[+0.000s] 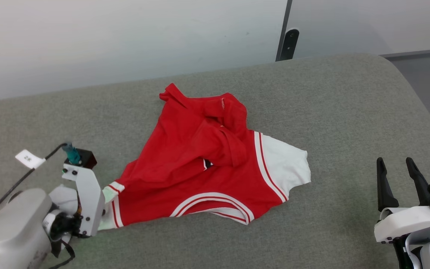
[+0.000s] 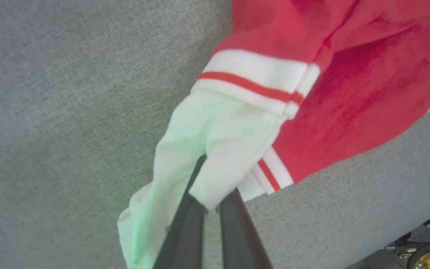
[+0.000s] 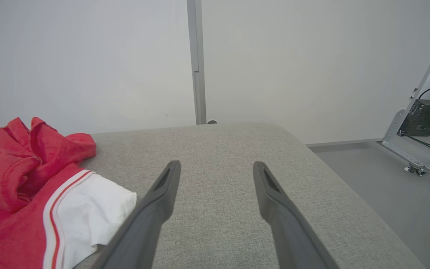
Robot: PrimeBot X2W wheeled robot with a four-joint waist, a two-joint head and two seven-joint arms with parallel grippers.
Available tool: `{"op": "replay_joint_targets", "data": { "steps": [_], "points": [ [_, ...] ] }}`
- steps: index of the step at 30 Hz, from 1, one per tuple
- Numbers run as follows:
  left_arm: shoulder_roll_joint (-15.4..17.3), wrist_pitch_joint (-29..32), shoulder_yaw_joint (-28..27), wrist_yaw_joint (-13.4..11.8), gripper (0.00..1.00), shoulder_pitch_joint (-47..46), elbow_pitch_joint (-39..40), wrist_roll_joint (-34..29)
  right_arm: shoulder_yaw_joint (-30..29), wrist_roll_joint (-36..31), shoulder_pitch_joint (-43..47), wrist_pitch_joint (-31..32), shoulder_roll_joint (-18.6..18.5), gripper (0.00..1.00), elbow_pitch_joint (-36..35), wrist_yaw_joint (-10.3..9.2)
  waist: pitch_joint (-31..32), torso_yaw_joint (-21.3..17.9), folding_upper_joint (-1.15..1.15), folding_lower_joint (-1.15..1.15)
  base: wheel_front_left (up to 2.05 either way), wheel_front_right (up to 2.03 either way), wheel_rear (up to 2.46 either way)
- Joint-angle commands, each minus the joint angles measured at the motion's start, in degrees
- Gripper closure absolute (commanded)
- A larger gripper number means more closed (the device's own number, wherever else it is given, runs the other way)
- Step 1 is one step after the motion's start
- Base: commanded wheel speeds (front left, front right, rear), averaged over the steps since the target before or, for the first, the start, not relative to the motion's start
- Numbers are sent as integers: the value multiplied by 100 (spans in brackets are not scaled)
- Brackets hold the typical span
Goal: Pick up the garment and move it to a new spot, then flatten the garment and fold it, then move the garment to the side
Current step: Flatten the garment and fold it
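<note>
Crumpled garment, sleeve pinched in left jaws — right jaws apart

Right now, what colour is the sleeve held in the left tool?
The sleeve is white, with red-striped trim; best in the left wrist view.

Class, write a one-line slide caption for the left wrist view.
Left gripper shut on the white sleeve of the red garment lying on a grey fabric surface.
</note>
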State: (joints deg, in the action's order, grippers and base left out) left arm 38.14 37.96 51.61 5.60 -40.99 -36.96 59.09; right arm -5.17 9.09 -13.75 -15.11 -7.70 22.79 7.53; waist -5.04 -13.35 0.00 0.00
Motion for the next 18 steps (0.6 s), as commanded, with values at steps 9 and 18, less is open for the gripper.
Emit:
{"op": "replay_joint_targets", "data": {
  "steps": [9,18],
  "points": [
    [179,409,-43,14,100,-373,158,94,-11,-42,-70,-6,35,0,43,-8,-13,100,0,0,0,0,0],
    [686,425,-2,49,85,-672,275,-206,60,5,-129,-6,-28,0,49,-8,-224,53,0,0,0,0,0]
  ]
}}
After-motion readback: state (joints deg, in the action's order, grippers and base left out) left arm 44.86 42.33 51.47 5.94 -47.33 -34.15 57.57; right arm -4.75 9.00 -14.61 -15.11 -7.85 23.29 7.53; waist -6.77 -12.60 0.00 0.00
